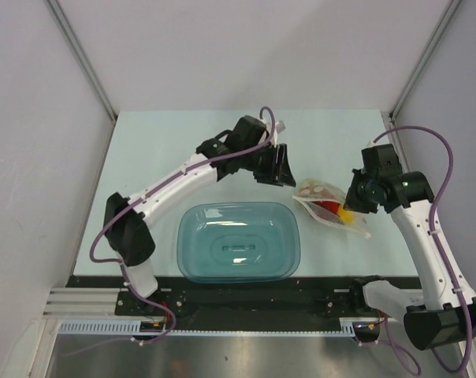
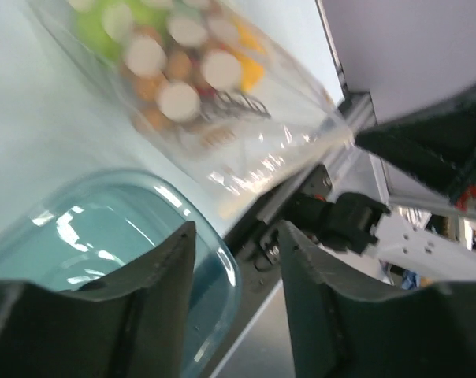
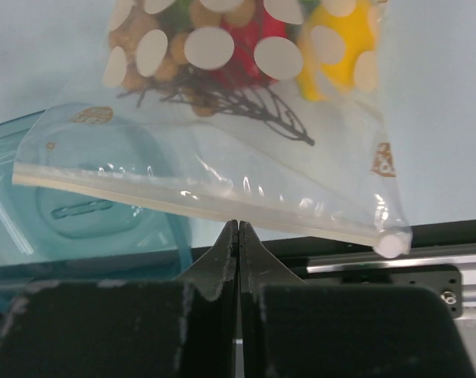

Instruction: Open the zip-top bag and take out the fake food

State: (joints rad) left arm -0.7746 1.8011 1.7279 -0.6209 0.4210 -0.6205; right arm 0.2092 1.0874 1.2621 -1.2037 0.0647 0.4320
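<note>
Right of teal tub [image 1: 238,240], zip-top bag [image 1: 325,203] is pinched at zip edge by closed right gripper [image 3: 238,227]. Left gripper [image 2: 238,234] is half open and closing, empty. Seal open; fake food [image 3: 258,31] not yet removed.

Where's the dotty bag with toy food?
In the top view the zip-top bag is on the right, beside the teal tub, its edge pinched by the right gripper.

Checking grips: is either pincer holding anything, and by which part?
The right pincer is shut on the bag, at its zip edge. The left pincer is open, empty.
</note>
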